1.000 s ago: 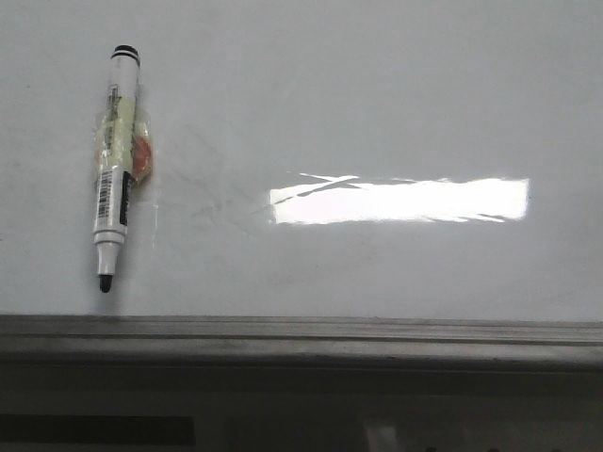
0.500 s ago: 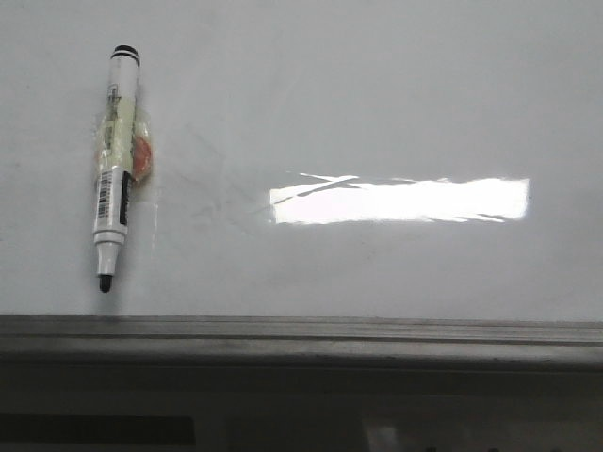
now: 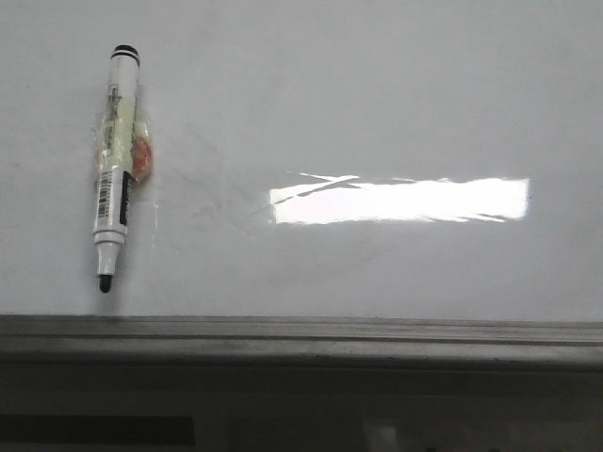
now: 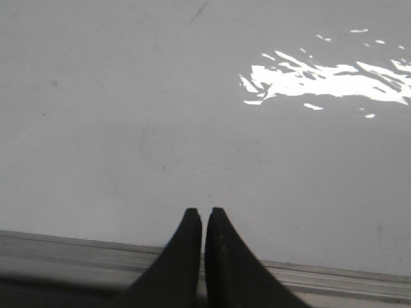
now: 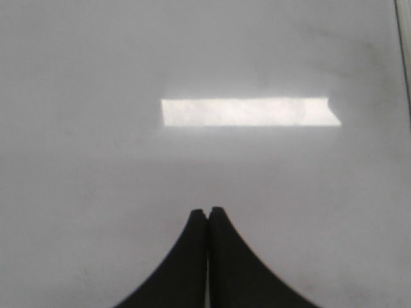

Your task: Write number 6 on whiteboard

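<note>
A marker pen lay uncapped on the far left of the whiteboard, its black tip pointing toward the near edge, with tape and an orange patch around its barrel. To its right the glossy board showed only faint smudges and a bright glare strip; no written 6 was visible. A grey rail ran along the near edge. The left gripper and the right gripper each hung above the board, fingers pressed together, holding nothing.
</note>
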You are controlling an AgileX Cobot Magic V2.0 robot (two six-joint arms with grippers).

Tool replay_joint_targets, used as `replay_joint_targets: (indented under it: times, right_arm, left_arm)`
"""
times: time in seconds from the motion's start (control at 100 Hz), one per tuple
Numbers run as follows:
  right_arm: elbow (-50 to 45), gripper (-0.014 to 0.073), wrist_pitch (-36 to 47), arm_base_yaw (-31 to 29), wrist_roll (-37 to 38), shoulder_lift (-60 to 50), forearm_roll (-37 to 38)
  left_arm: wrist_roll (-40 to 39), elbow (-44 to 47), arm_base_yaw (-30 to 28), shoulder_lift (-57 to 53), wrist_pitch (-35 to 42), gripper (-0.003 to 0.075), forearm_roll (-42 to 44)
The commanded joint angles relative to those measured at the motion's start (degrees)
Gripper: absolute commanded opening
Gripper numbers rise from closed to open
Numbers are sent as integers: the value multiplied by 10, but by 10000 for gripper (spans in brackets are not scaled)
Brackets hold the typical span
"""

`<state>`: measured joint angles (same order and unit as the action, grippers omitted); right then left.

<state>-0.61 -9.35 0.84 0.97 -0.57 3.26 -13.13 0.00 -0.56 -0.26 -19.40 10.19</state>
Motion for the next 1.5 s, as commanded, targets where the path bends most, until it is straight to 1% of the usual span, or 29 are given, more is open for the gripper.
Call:
replay_joint_targets:
  times: [0.0, 0.13, 0.2, 0.25, 0.35, 0.4, 0.5, 0.57, 0.61, 0.69, 0.74, 0.85, 0.96, 0.99, 1.13, 1.23, 1.28, 1.35, 1.37, 1.42, 1.49]
  right_arm:
    - [-8, -64, 68, -4, -5, -10, 7]
    - [-8, -64, 66, -4, -5, -10, 7]
    - [-8, -64, 65, -4, -5, -10, 7]
    - [-8, -64, 65, -4, -5, -10, 7]
    - [-8, -64, 65, -4, -5, -10, 5]
    - [-8, -64, 62, -4, -5, -10, 5]
    - [-8, -64, 53, -4, -5, -10, 5]
    - [-8, -64, 51, -4, -5, -9, 4]
    - [-8, -64, 55, -4, 6, -9, -15]
    - [-8, -64, 56, -4, 9, -4, -77]
    - [-8, -64, 55, -4, 9, -1, -80]
    - [-7, -64, 54, -4, 9, 18, -80]
    - [19, -64, 23, -4, 9, 50, -84]
    - [25, -64, 10, -4, 9, 60, -84]
    - [49, -64, 10, -4, 9, 114, -91]
    - [77, -64, 10, -4, 9, 149, -115]
    - [88, -64, 10, -4, 9, 158, -115]
    - [100, -64, 14, -4, 9, 168, -115]
    - [103, -64, 17, -4, 9, 171, -115]
    - [103, -64, 25, -4, 9, 173, -115]
    - [103, -64, 25, -4, 9, 174, -115]
  left_arm:
    - [-3, 14, -2, -17, 42, -20, 27]
    - [-3, 14, -2, -17, 47, -20, 43]
    - [-5, 14, -2, -17, 70, -20, 30]
    - [-5, 14, -2, -17, 98, -20, 0]
    - [-5, 14, -2, -17, 142, -20, -114]
    - [-5, 14, -2, -17, 156, -20, -145]
    - [-5, 14, -2, -17, 168, -20, -127]
    - [-5, 14, -2, -17, 194, -20, -112]
    - [-5, 14, -2, -17, 211, -20, -113]
    - [-5, 13, -2, -17, 247, -20, -116]
    - [-5, 10, -2, -17, 254, -20, -120]
    - [-5, -12, 3, -16, 232, -20, -111]
    - [-5, -48, 3, 0, 156, -20, -111]
    - [-5, -57, 3, 10, 146, -20, -111]
    - [-1, -107, 3, 61, 109, -20, -111]
    - [0, -137, 3, 98, 73, -20, -111]
    - [17, -147, 3, 114, 62, -20, -109]
    - [61, -156, 3, 133, 53, -17, -109]
    - [81, -156, 3, 140, 53, -5, -109]
    - [94, -156, 3, 149, 54, 38, -111]
    - [94, -156, 3, 161, 65, 166, -123]
